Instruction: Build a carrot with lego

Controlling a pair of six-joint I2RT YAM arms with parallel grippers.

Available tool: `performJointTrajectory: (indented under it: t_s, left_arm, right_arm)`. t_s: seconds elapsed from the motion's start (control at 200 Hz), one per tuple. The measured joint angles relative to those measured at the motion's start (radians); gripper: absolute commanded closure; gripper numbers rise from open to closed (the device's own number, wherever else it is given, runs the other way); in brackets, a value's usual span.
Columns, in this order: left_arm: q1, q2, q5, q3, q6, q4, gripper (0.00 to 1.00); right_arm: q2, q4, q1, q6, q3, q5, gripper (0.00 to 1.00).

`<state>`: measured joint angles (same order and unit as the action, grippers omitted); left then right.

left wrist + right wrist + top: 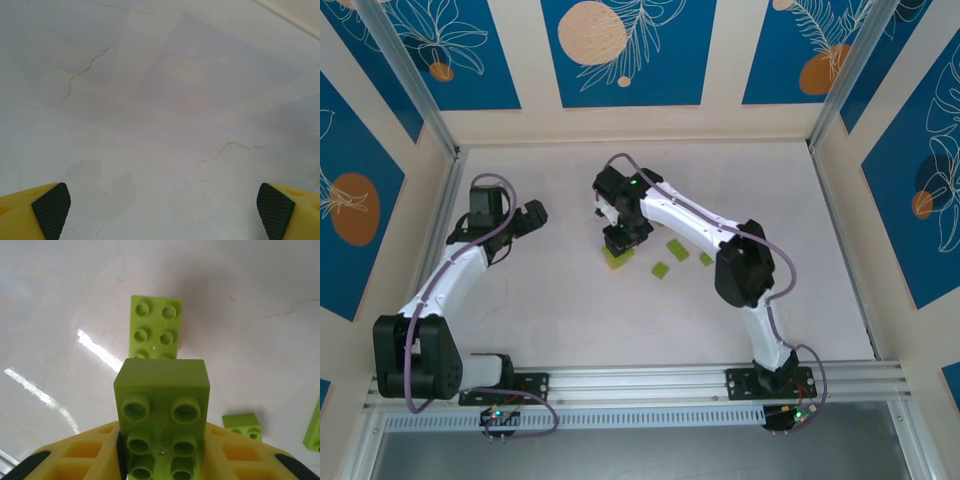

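Note:
My right gripper (620, 240) (163, 460) is shut on a lime-green lego brick (162, 410) (615, 257), studs facing the camera, held well above the table. Right beyond it a longer lime-green brick (156, 327) lies flat, its near end hidden behind the held one. More lime-green lego lies to the right: a small square (243, 425) and the edge of another brick (314, 432). From above, three loose bricks (676, 248) (660, 269) (706, 259) sit right of the gripper. My left gripper (532, 215) (162, 212) stands open over bare table, far left of the bricks. The carrot is out of view.
The white tabletop (570, 300) is bounded by cream walls with blue panels and metal posts (450, 150). A metal rail (720, 380) carrying both arm bases runs along the near edge. The right arm's elbow (745, 265) hangs just right of the loose bricks.

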<state>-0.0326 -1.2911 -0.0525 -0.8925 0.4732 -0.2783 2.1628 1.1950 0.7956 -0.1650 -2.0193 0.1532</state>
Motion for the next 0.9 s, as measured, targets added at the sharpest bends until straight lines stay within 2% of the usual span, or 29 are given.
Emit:
performJointTrajectory:
  t_s: [0.24,0.9]
  left_arm:
    - [0.0,0.012,0.0,0.0,0.0,0.0,0.02]
    - [0.0,0.014,0.0,0.0,0.0,0.001,0.02]
  right_arm:
    - [0.15,0.073,-0.003,-0.019,-0.135,-0.005,0.63]
    - [0.169,0.092,-0.005,-0.057,-0.174,-0.043,0.63]
